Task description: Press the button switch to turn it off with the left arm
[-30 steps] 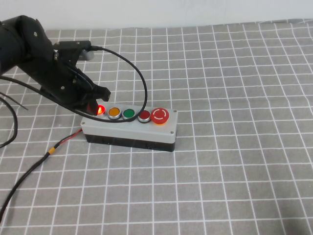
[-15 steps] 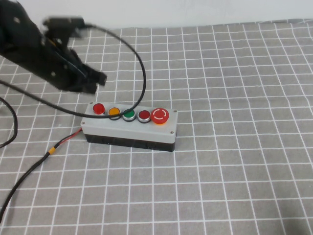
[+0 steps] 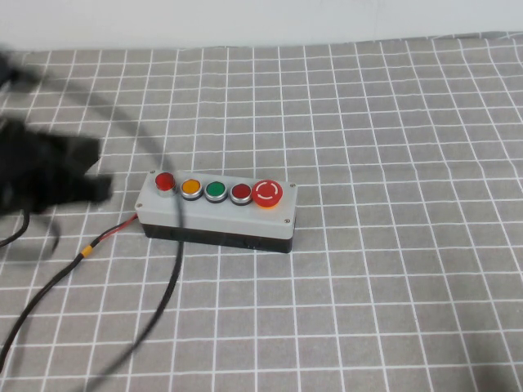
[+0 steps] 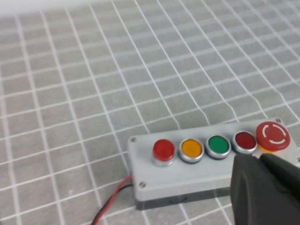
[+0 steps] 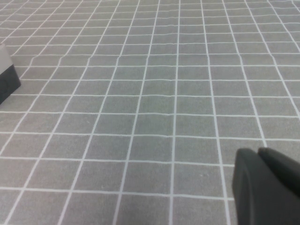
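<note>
The button switch (image 3: 164,181) is the small bright-red, silver-ringed button at the left end of the grey box (image 3: 214,214); it looks unlit. My left gripper (image 3: 98,188) is a blurred black shape left of the box, apart from it. In the left wrist view the button switch (image 4: 163,150) and the box (image 4: 187,180) lie ahead of my left gripper (image 4: 258,160), whose fingers are pressed together and empty. My right gripper (image 5: 258,153) is shut and empty over bare cloth; it is out of the high view.
On the box follow an orange button (image 3: 190,187), a green one (image 3: 215,190), a darker red one (image 3: 240,193) and a big red mushroom button (image 3: 267,193). A red-black wire (image 3: 106,237) leaves the box's left end. The arm's black cable (image 3: 167,286) trails across the checked cloth.
The left gripper has lifted off the button switch and swung back to the left of the box. The button's glow, seen 1.0 s ago, has gone out.
</note>
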Available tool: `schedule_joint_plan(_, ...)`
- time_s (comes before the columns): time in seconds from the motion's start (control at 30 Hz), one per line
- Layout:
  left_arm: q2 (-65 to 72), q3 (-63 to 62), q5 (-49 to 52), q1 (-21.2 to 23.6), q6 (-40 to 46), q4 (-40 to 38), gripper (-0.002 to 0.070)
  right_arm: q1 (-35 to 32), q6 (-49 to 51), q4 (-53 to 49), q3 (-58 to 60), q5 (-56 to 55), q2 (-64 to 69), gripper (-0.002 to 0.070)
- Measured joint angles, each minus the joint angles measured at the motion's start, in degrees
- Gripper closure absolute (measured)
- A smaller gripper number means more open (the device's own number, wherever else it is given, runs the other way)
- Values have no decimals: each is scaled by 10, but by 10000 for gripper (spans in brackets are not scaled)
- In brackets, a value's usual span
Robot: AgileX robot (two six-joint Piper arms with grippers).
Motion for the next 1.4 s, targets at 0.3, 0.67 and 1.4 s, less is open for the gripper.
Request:
schedule_joint_plan(0.3,-257,235,-139,0,2,-42,678,0,0,0,0,0,0,694)
schedule_joint_plan(0.67,-435,389,-224,0,2,-72,678,0,0,0,0,0,0,694)
schedule_joint_plan(1.4,-531,488,-263,29,-57,70,678,0,0,0,0,0,0,694)
